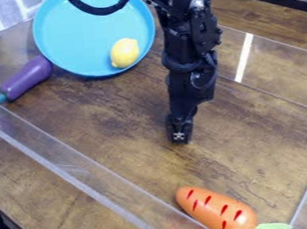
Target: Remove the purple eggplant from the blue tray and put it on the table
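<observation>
Near ten o'clock, the purple eggplant (26, 78) lies on the brown table (113, 155), just outside the blue tray (78, 54); that is where the job wants it, so it looks done to me. The yellow lemon (125, 53) sits in the tray toward its four o'clock side, likely because nobody asked for it to come out; the orange carrot (217, 210) lies near five o'clock, well apart from the tray. The black gripper (181, 131) points down near the middle, away from all the toys, maybe because it has no more to do; its fingers are closed together, and they hold nothing and touch no toy.
</observation>
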